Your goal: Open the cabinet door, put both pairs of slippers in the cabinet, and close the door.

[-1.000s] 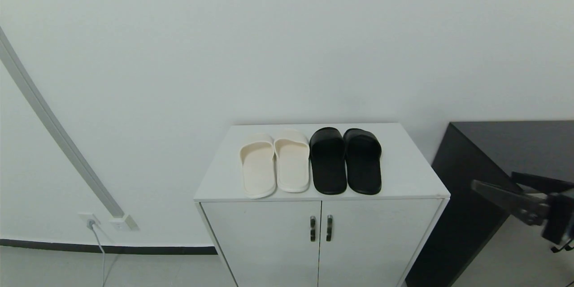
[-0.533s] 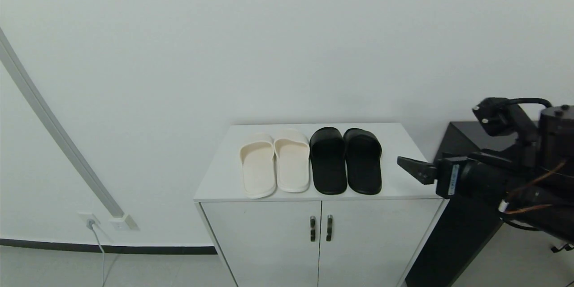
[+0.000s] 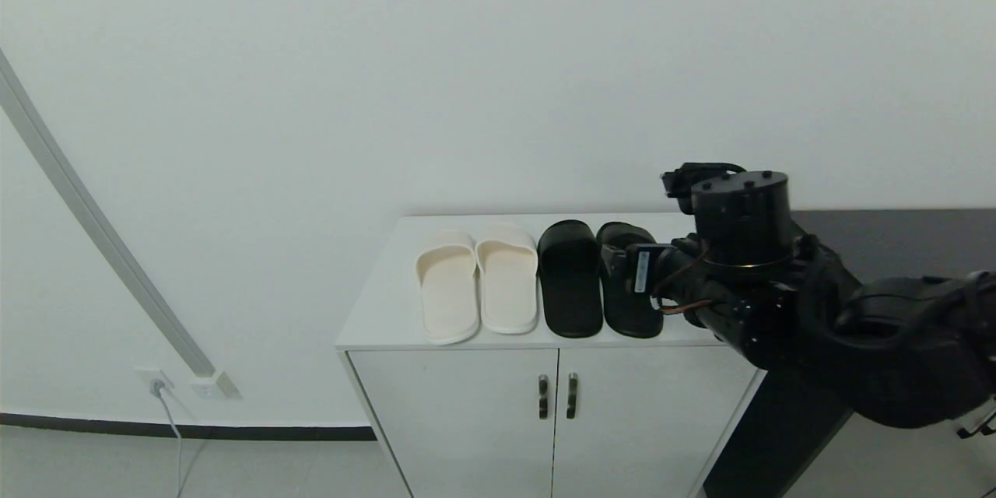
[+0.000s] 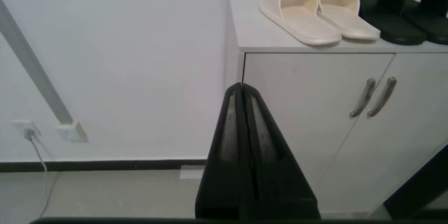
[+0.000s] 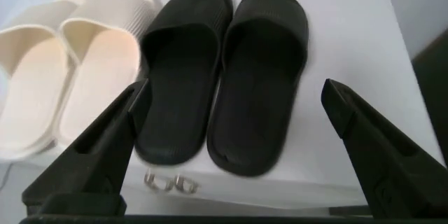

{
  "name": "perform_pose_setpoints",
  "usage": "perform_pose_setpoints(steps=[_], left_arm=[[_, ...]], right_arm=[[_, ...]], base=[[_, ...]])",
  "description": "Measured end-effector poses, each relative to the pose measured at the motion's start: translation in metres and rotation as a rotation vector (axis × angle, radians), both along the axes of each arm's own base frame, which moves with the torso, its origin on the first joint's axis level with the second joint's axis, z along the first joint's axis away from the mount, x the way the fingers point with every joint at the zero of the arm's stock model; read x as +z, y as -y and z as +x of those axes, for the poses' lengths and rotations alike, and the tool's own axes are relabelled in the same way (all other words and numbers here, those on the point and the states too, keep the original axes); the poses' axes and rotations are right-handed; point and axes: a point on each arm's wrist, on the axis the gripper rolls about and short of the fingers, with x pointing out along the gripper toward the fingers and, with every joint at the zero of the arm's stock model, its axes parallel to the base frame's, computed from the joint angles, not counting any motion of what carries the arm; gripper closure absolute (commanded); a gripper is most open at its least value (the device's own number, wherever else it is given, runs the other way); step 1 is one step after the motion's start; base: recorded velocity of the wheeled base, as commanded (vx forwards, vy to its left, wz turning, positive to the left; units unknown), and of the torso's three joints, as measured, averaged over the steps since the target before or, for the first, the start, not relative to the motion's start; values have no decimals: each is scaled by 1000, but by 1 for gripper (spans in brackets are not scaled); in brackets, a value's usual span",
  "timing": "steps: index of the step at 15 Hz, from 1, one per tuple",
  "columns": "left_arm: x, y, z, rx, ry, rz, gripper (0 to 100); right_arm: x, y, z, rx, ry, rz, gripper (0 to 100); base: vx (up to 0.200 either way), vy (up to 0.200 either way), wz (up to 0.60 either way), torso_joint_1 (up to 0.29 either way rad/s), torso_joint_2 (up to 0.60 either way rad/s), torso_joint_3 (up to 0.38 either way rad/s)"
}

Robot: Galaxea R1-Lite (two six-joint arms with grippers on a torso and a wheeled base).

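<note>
My head camera looks down at the cabinet (image 3: 459,412) from a way back. My left wrist camera sits low, facing its front at an angle; the right one hangs close over the black slippers (image 5: 259,91). All three share the cabinet top

No legible text anywhere (small white sticker (image 3: 643,271) on the right arm (image 3: 786,311), print unreadable)

My right arm (image 3: 817,311), at the right of the head view, is glossy black and rounded. It has a drum-shaped joint (image 3: 739,206) ringed with small screws, thin orange wires (image 3: 689,303) and a white label (image 3: 643,271). My left claw (image 4: 243,140) and right claw (image 5: 234,87) have matte black, tapering fingers (image 5: 91,161).
</note>
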Motion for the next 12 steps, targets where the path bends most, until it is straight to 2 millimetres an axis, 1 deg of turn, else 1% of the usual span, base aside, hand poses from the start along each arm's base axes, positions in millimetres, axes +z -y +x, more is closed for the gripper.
perform_pose_setpoints(steps=[2,5,9,12], left_arm=[[0,0,0,1,0,0,100],[0,0,0,1,0,-1,100],[0,0,0,1,0,-2,100],[0,0,0,1,0,-2,100]], right_arm=[[-10,-15,13,-14,-10,12,0],[-26,-29,29,-22,-16,10,0],[-43,-40,49,-40,-16,1,0],[-57,-39,73,-76,-23,-10,0]], base=[[0,0,0,0,0,0],[0,0,0,0,0,0],[0,0,0,0,0,0],[0,0,0,0,0,0]])
